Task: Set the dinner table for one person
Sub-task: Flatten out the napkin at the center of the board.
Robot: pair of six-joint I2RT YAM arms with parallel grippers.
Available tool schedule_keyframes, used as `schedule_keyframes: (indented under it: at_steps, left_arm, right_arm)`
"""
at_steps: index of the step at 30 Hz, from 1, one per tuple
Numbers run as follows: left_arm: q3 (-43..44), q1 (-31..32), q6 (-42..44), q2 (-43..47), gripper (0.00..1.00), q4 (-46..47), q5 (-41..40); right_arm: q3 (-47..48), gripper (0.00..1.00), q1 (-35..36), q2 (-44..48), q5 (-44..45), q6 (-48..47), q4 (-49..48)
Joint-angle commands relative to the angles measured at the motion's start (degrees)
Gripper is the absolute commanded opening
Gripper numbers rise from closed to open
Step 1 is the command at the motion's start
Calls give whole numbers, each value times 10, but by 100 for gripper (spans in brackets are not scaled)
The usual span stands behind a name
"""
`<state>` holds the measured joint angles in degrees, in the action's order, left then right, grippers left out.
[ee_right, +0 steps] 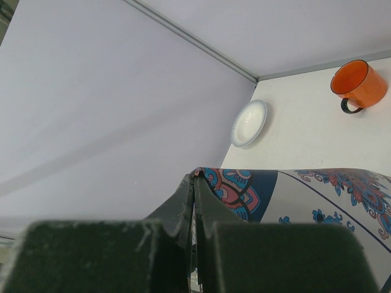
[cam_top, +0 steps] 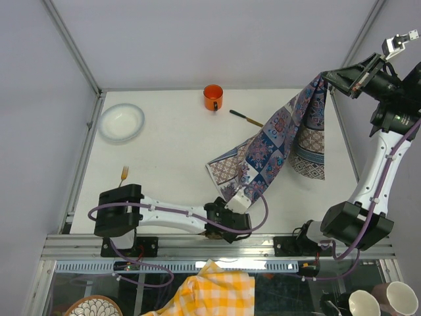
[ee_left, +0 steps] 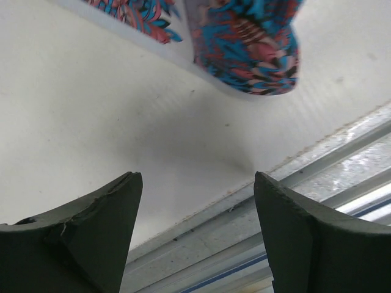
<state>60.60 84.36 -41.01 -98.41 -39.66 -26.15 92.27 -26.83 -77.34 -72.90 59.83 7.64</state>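
— Cloth (cam_top: 276, 141) is where, seen from the two arms?

— It hangs from the right claw (ee_right: 194, 178), which is high over the far right corner and pressed together on one corner of it. From there it falls in folds, slanting toward the near middle. Its low corner comes down just in front of the left claw (ee_left: 195, 177).

— And that claw?

— Spread, with nothing between the fingers. It sits low by the near rail (cam_top: 197, 245) and points at the low corner, so it is clearly the nearer arm.

— So the long axis?

— From far right and high to near centre and low. I think the next move needs the left claw to go forward a little and close on the corner.

— The counter (cam_top: 171, 151)?

— White, matte and smooth, under both arms, with metal rails around it. The cloth is thin and soft, with a blue and red tile pattern. A glossy orange mug (cam_top: 212, 97), a round white bowl (cam_top: 121, 122) and a fork (cam_top: 123, 173) lie well apart from the cloth.
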Motion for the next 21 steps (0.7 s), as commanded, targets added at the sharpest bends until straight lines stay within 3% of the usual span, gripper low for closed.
schedule_keyframes:
  at_steps: [1,10,21]
  left_arm:
    - [48,30,-16,16,76,-5,-120]
    - [26,53,-25,83,76,41,-166]
    - [38,54,-29,31,75,112,-114]
  right_arm:
    - [33,0,5,2,2,2,-11]
    - [31,0,7,2,2,1,-11]
    - [36,0,6,0,3,2,-11]
